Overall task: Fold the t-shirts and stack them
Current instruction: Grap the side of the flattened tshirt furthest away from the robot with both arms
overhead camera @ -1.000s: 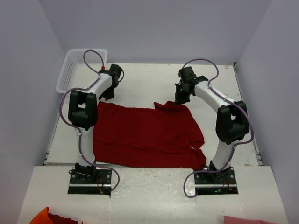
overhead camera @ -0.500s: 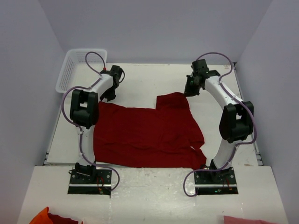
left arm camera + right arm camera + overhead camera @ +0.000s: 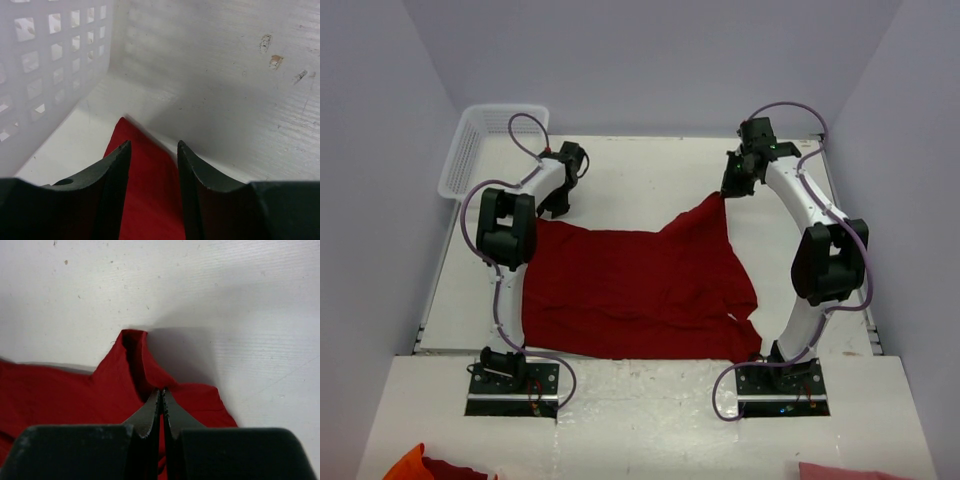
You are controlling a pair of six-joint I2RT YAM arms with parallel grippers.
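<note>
The dark red t-shirt (image 3: 630, 290) is spread on the white desk (image 3: 640, 165), with its near hem close to the arm bases. A small white speck (image 3: 734, 318) is seen by its near right corner, possibly the neck label. No writing can be read there or anywhere else.

Farther back, the far right corner of the cloth is pinched by the right fingers (image 3: 156, 410), which are pressed together on a fold and hold it raised off the desk. At the far left corner the left fingers (image 3: 119, 167) are set apart, straddling the cloth's tip, with nothing gripped.

The step in hand is judged to be spreading the shirt flat. It would be done well if the left corner were clamped first. Both corners could then be drawn outward with even tension, so that wrinkles are pulled out and the cloth is kept off the mesh basket (image 3: 480, 145) beyond.
</note>
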